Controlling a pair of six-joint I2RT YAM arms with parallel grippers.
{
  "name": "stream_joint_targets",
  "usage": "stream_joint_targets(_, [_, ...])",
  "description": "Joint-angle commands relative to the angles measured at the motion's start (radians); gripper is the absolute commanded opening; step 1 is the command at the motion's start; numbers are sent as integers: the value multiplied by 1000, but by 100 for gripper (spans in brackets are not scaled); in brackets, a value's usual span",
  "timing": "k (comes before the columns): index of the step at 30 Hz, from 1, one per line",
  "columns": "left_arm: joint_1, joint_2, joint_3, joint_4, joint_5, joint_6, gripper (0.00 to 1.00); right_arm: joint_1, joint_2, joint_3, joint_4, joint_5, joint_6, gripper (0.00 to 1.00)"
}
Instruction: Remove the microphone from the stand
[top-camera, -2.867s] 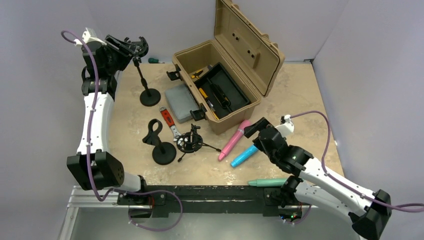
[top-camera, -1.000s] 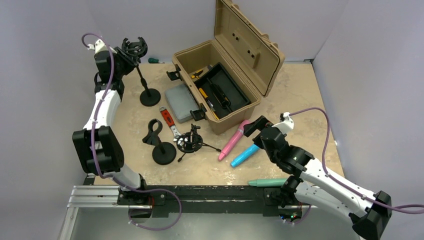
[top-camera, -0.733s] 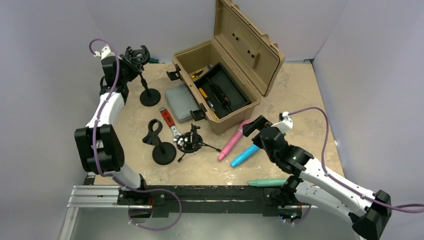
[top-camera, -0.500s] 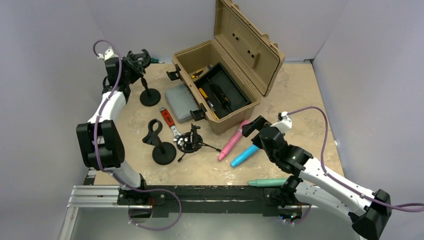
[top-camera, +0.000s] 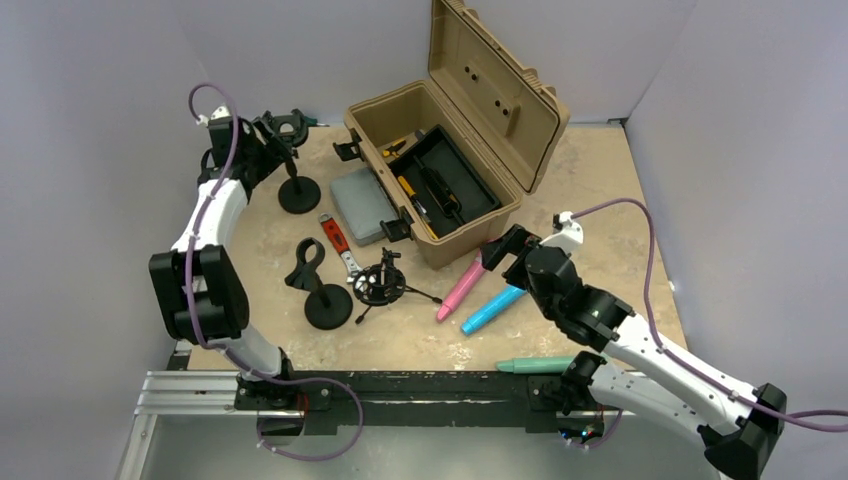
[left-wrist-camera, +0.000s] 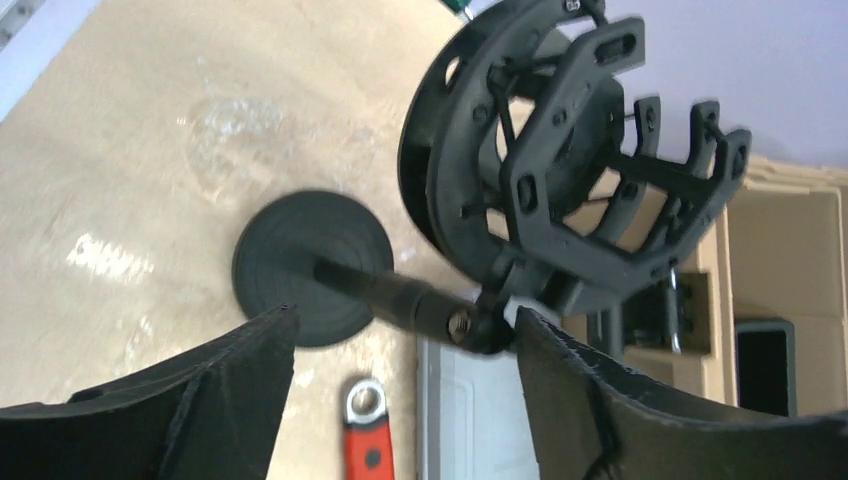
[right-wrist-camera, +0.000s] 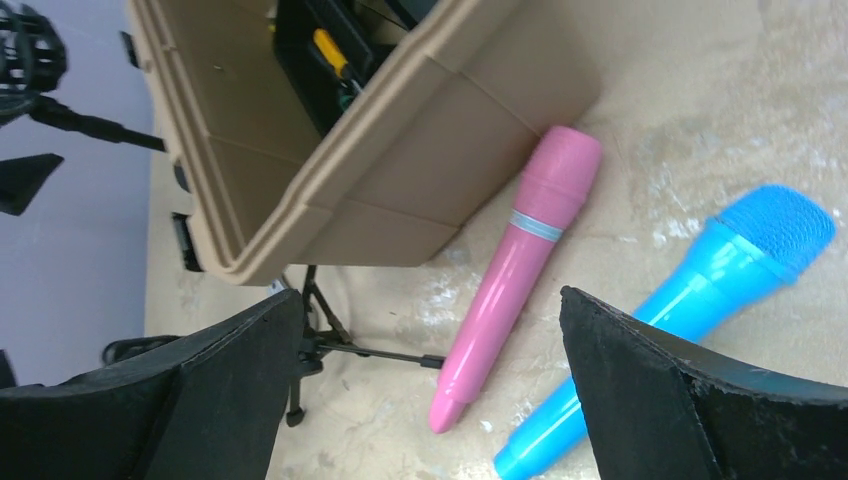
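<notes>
A: While the left gripper (left-wrist-camera: 402, 315), fingers apart, flanks the black ring-caged shock-mount stand (left-wrist-camera: 540, 180), apparently empty, where's the microphone?

B: Pink plastic tapered microphone (right-wrist-camera: 515, 270): on table (right-wrist-camera: 700, 120), ahead of right gripper (right-wrist-camera: 430, 298), fingers parted; axis slanting across; right arm nearer.

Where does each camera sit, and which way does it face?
Top external: above and behind the robot, looking down on the table; left arm and right arm show.
Left wrist: faces the shock-mount stand; open left gripper frames it.
Right wrist: looks down at pink microphone, blue microphone; open right gripper shows.
Shared: toolbox, in all three.
</notes>
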Motion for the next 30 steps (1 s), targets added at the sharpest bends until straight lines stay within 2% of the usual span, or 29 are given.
stream_joint_targets(1, [-6,-154,98,-239,70,67,84,-4,-28,96,57,7,-138,99])
stream_joint_targets(3, [-6,-226,113,-265,111,69,94,-4,-45,122,60,23,-181,99])
stream_joint_targets(5, [-6,-310,104,-273,172,51,99,-3,-63,153,57,42,-220,99])
stream_joint_targets(11, [-71,-540,46,-270,308,53,100,-4,-124,274,13,95,-340,99])
stream_joint_targets(18, [-156,-878,-92,-159,455,64,100,-3,-286,398,19,164,-520,99])
stream_joint_targets(26, [-157,-1195,-168,-119,398,100,100,-4,-383,494,11,193,-604,99])
stream_joint_targets(30, [-156,-1269,-221,-123,356,99,100,-3,-419,488,2,187,-586,99])
